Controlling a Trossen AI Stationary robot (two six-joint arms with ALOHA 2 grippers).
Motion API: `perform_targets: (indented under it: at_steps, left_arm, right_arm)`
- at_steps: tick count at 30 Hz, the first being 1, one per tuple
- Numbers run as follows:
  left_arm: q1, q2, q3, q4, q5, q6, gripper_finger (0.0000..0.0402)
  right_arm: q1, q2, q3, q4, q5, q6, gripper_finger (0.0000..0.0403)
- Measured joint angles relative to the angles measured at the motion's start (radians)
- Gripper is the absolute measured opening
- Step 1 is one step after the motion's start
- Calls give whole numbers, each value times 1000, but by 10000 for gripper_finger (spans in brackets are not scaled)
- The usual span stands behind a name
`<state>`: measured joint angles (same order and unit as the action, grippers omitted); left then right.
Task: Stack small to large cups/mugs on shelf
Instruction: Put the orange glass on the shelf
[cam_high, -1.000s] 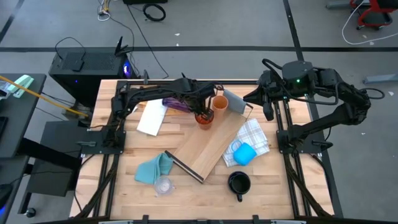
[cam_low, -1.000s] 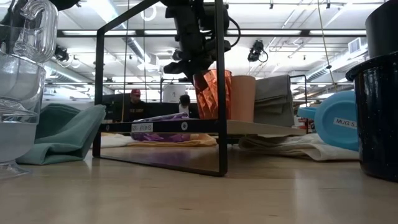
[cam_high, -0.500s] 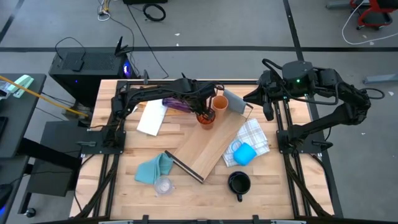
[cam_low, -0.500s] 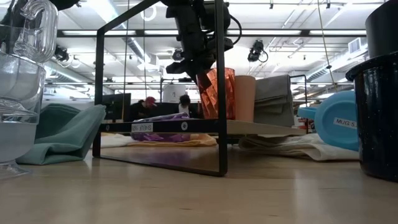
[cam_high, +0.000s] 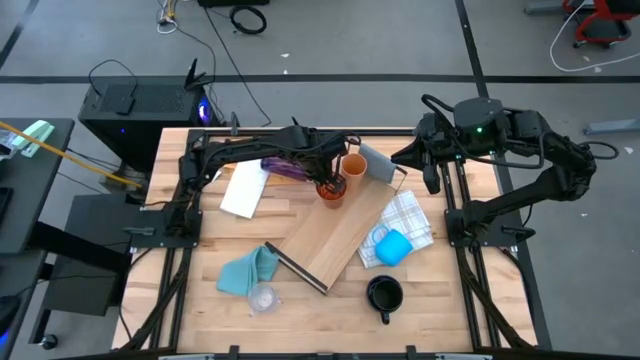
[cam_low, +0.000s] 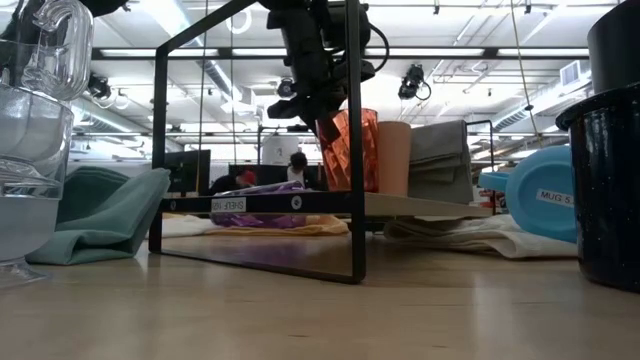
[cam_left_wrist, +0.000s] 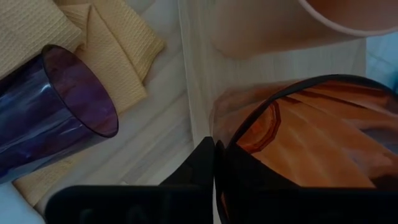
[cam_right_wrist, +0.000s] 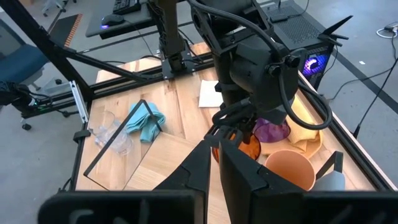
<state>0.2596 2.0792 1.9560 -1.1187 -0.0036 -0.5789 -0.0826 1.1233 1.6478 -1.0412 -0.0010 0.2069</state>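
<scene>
Left hand over amber translucent cup; tan cup just beside; purple tumbler behind.

**Readable text: one mug label, one shelf tag**

In the low view, the light blue mug lying on its side on the white checked cloth carries a small white sticker whose print reads "MUG 5".

On the front edge of the long light-wood shelf board, a small white tag sits beside a round black-and-white mark. Its lettering starts with "SHELF", but the rest cannot be read with confidence.

No other words, brands or numbers can be read on the cups, cloths or surface in any view.
</scene>
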Motion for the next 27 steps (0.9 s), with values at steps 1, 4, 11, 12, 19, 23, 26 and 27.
perform_targets:
  at_steps: [1, 4, 11, 12, 19, 23, 26, 27]
  left_arm:
    - [0, 0, 0, 1, 0, 0, 25]
    - [0, 0, 0, 5, 0, -1, 35]
    - [0, 0, 0, 28, 8, -4, 53]
    - [0, 0, 0, 30, 8, -4, 54]
    - [0, 0, 0, 30, 16, -4, 54]
    - [0, 0, 0, 30, 19, -4, 58]
    - [0, 0, 0, 30, 25, -3, 63]
    - [0, 0, 0, 31, 26, -3, 66]
  right_arm:
    - [0, 0, 0, 0, 0, 0, 41]
    - [0, 0, 0, 0, 0, 0, 41]
    - [0, 0, 0, 0, 0, 0, 41]
    - [0, 0, 0, 0, 0, 0, 41]
    - [0, 0, 0, 0, 0, 0, 41]
    - [0, 0, 0, 0, 0, 0, 41]
    - [0, 0, 0, 0, 0, 0, 41]
    - [0, 0, 0, 0, 0, 0, 41]
